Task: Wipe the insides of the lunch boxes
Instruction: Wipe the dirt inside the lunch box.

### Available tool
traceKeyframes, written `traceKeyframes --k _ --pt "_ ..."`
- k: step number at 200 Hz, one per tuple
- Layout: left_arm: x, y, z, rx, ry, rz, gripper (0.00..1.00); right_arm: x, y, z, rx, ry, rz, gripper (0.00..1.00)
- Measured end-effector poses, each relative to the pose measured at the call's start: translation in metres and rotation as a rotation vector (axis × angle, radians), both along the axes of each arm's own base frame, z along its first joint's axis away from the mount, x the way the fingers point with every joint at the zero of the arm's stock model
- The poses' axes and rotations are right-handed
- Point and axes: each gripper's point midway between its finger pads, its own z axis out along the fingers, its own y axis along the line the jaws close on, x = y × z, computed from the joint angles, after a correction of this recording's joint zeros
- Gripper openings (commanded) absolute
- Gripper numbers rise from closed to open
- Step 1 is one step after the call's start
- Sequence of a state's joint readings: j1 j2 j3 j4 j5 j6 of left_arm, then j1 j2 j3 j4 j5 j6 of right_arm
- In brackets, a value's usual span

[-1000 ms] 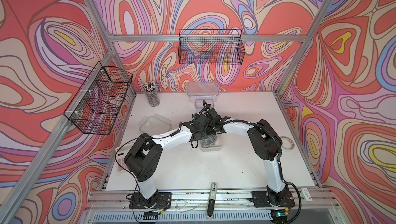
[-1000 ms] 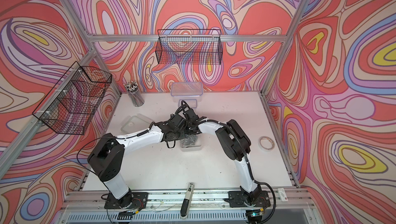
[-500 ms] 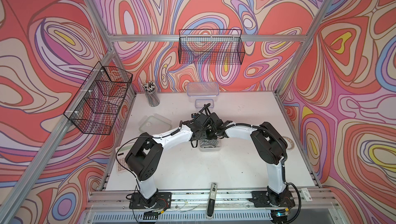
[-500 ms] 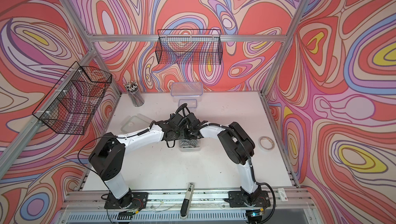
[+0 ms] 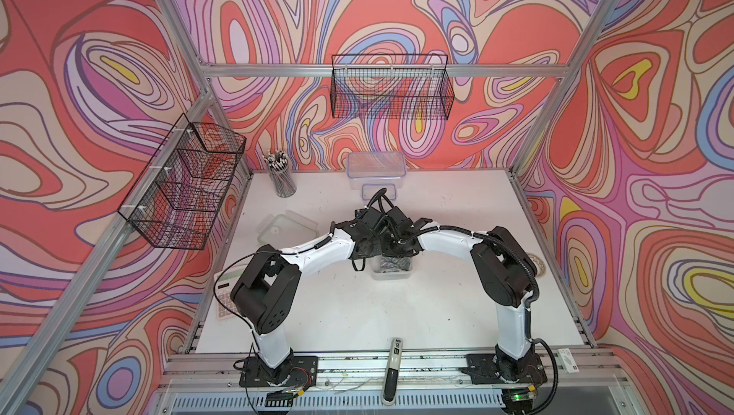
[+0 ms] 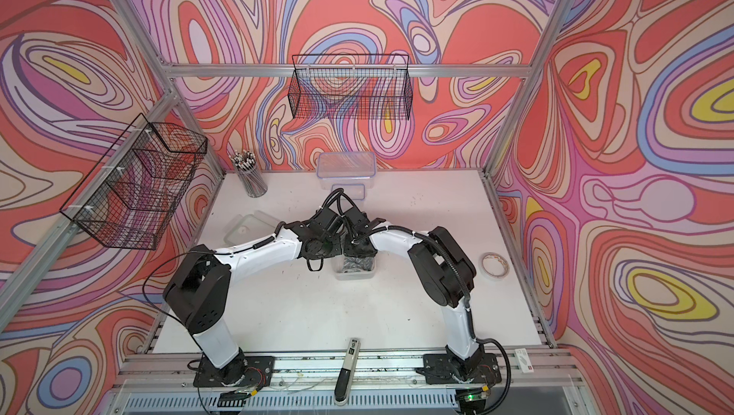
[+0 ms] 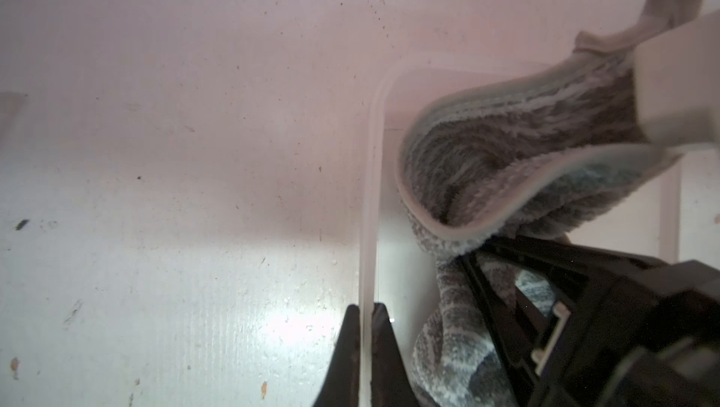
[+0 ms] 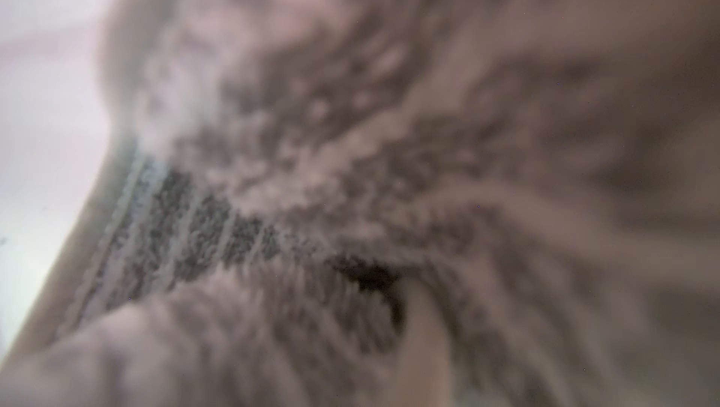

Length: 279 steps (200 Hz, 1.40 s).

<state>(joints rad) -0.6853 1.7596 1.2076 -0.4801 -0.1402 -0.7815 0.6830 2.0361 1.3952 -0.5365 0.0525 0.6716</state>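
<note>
A small clear lunch box (image 5: 391, 270) stands mid-table under both wrists in both top views, with a grey striped cloth (image 7: 506, 159) bunched inside it. My left gripper (image 7: 366, 317) is shut on the box's thin wall, one fingertip inside and one outside. The right gripper's black fingers (image 7: 584, 265) reach down into the box and are buried in the cloth (image 8: 350, 191), which fills the blurred right wrist view and hides the jaws. A large lunch box (image 5: 376, 165) with a blue-rimmed lid stands at the back. A medium one (image 5: 288, 228) lies at the left.
A small blue-rimmed lid (image 5: 379, 191) lies in front of the large box. A mesh pen cup (image 5: 281, 178) stands back left, a calculator (image 5: 224, 298) front left, a tape roll (image 6: 494, 266) at the right. A marker (image 5: 393, 369) rests on the front rail.
The right wrist has shifted slightly toward the front; the left wrist and the small box have hardly moved. Both grips are unchanged.
</note>
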Motion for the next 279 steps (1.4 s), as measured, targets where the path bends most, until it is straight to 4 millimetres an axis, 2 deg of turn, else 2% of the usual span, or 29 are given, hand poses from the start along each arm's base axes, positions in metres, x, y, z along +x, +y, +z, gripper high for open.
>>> traceKeyframes --k 46,92,122,148,174,209,248,279 --pt "-0.001 0.004 -0.002 0.009 -0.011 -0.003 0.0 0.02 -0.013 0.0 -0.136 -0.05 -0.013 0.0" --pt "-0.001 0.001 -0.002 -0.005 -0.021 -0.01 0.0 0.046 -0.017 0.004 -0.17 -0.098 -0.036 0.0" --pt "-0.002 -0.003 -0.002 -0.013 -0.021 -0.014 0.0 0.06 -0.015 0.007 -0.145 -0.118 -0.044 0.0" --pt "-0.001 -0.002 -0.003 -0.006 -0.019 -0.003 0.0 0.065 -0.004 0.009 -0.075 -0.121 -0.027 0.0" --pt "0.004 -0.003 -0.002 0.013 -0.015 0.005 0.0 0.064 0.01 0.013 0.028 -0.12 0.004 0.0" --pt "0.007 -0.003 -0.002 0.055 0.01 0.003 0.0 0.053 0.015 0.026 0.128 -0.119 0.026 0.0" --pt "0.009 -0.001 -0.002 0.1 0.037 0.001 0.0 0.042 0.019 0.063 0.22 -0.172 0.043 0.0" --pt "0.009 0.001 -0.001 0.131 0.042 0.003 0.0 0.032 0.014 0.085 0.251 -0.198 0.037 0.0"
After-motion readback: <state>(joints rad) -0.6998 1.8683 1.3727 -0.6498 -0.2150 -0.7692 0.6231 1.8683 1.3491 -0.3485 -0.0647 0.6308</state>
